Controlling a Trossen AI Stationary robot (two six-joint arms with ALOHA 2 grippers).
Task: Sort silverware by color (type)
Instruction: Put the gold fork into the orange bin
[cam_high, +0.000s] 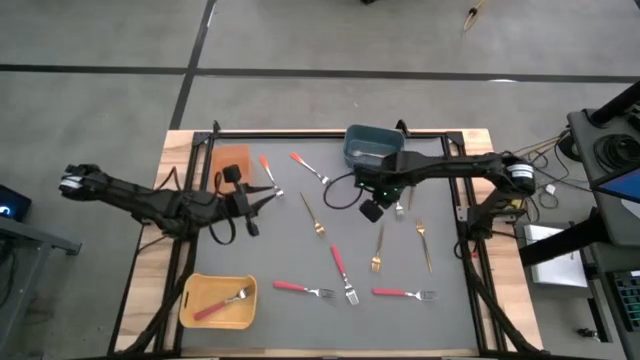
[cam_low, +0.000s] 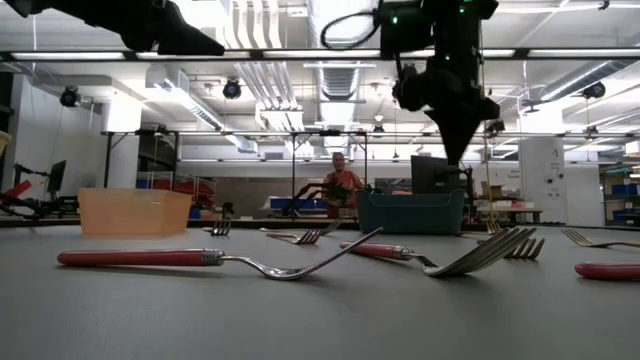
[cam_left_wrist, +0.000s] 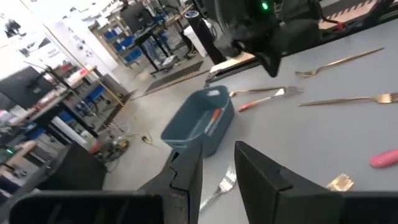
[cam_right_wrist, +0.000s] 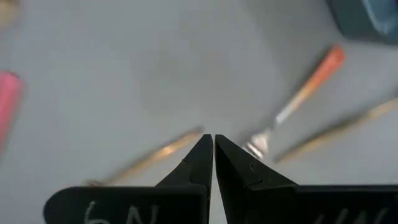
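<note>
Hovering shut and empty, right gripper (cam_high: 371, 211) (just right of centre) nearing gold fork (cam_high: 378, 251); left gripper (cam_high: 268, 197) part-open, waiting.

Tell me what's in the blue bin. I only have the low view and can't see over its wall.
Observer: The blue bin holds an orange-handled utensil; the left wrist view shows it inside.
Operator: Is there a yellow bin? It's not in my view.
Observer: Yes, the yellow bin sits at the table's near left corner with one red-handled fork in it.
Operator: Is the right gripper carrying anything?
Observer: No. The right gripper is shut with nothing between its fingers, as its own wrist view shows.
</note>
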